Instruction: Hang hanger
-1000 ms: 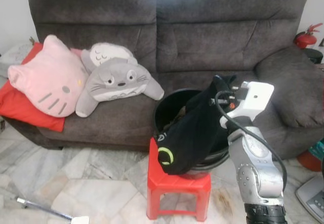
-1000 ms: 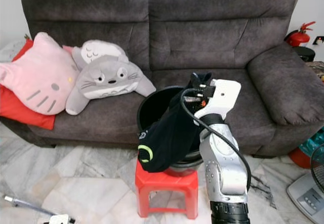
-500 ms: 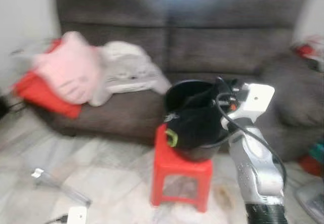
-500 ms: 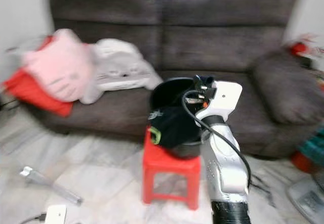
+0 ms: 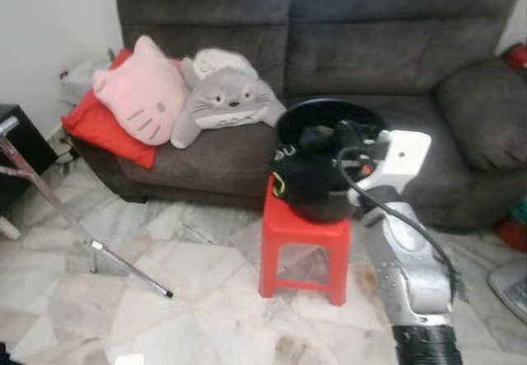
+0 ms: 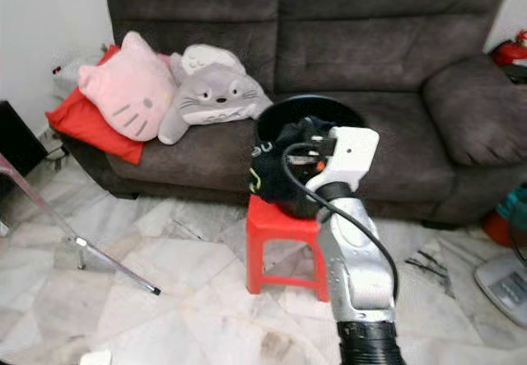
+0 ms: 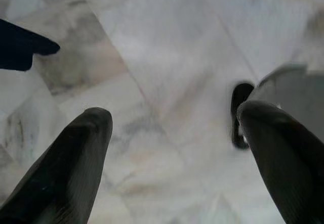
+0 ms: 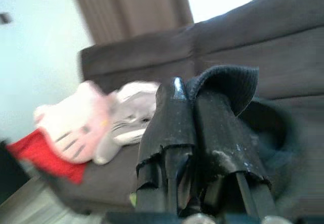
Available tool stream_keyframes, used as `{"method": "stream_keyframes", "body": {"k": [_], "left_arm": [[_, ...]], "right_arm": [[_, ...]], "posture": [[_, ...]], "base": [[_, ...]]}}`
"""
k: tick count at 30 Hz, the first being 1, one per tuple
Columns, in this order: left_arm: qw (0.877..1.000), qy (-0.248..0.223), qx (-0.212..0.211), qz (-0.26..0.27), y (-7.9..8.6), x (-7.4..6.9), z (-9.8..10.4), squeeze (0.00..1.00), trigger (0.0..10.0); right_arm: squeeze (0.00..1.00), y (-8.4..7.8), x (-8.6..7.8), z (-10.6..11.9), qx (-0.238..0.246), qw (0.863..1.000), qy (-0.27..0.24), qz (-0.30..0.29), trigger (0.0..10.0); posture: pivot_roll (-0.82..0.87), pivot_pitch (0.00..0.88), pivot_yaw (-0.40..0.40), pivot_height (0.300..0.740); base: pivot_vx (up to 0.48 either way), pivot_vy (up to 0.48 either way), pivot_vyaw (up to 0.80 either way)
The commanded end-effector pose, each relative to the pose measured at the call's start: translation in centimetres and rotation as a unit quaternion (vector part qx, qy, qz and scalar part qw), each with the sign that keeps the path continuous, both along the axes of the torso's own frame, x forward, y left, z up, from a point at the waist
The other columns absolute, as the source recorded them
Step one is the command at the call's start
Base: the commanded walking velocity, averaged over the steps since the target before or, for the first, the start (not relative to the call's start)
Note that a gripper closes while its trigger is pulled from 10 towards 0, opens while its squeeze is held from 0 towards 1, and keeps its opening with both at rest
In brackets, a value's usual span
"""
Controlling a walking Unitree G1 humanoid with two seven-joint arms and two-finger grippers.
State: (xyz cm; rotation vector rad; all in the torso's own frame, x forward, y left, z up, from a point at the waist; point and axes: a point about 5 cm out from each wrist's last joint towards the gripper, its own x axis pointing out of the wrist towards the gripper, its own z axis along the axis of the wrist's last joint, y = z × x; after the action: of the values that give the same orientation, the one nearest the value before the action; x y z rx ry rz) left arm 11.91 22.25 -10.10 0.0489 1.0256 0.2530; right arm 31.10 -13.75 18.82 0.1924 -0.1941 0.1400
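Observation:
My right gripper is shut on a black garment with a yellow-green mark. The cloth is folded over the right finger in the right wrist view. The garment hangs bunched over the front rim of a black bucket, which stands on a red stool. The silver right arm reaches up from the lower right, its white wrist block just right of the garment. My left gripper hangs open above the marble floor with nothing between its fingers.
A dark grey sofa stands behind the stool, with a pink cat pillow, a grey plush and a red cushion. A slanted silver pole and a black cabinet are at the left. A fan base is at the right.
The camera has pulled back and swung left, bringing the pole and cabinet into view. The garment stays in my right gripper and now looks bunched at the bucket instead of hanging long.

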Motion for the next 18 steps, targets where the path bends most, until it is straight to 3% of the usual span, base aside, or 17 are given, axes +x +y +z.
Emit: {"method": "stream_keyframes", "body": {"k": [1, 18], "left_arm": [[1.000, -0.004, 0.009, 0.002, 0.62, 0.34, 0.24, 0.00, 10.0], [1.000, -0.005, 0.008, 0.002, 0.28, 0.38, 0.18, 0.00, 10.0]], "right_arm": [[0.00, 1.22, 0.00, 0.80, 0.007, 1.000, -0.019, 0.020, 10.0], [0.00, 2.07, 0.25, 0.90, -0.001, 0.999, -0.022, 0.046, 10.0]], "posture": [[-0.22, 0.000, 0.068, 0.740], [-0.22, 0.000, 0.064, 0.740]], "base": [[-0.311, 0.000, 0.00], [-0.310, 0.000, 0.00]]}}
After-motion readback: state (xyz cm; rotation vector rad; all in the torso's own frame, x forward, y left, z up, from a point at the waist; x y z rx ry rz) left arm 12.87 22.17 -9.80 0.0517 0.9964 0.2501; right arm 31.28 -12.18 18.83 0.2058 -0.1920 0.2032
